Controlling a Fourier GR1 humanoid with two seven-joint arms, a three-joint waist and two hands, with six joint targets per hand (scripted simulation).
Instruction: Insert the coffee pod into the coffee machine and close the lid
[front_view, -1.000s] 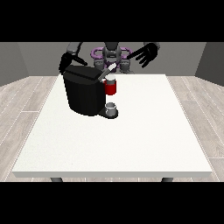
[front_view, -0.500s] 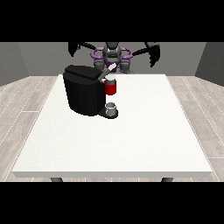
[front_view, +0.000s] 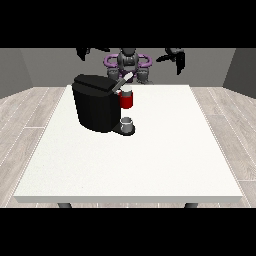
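- A large white table (front_view: 150, 160) fills the middle of the front view, with grey walls behind it and pale wood-look flooring to either side.
- The robot (front_view: 128, 62) stands at the table's far edge, small at the view's top, with a dark torso and purple parts at the hips.
- Both arms are raised and spread wide, well above the tabletop and well apart from everything on it.
- The hand at the view's left (front_view: 83, 52) sits against the top of the scene, up beside the robot's waist; only a dark shape shows, and how its fingers lie cannot be told.
- The hand at the view's right (front_view: 179, 60) hangs at about the same height on the other side; its fingers point downward and look straight or relaxed, holding nothing.
- A black coffee machine (front_view: 95, 102) stands on the table's far left part, near the robot.
- Its lid (front_view: 124, 82) is tilted upward at the machine's front top, not closed.
- A red thing at the machine (front_view: 127, 100) sits just below the raised lid, at the machine's front.
- A small grey thing (front_view: 127, 123) rests on the machine's base under the red thing; whether it is the coffee pod cannot be told.
- The coffee pod does not show plainly elsewhere on the table.
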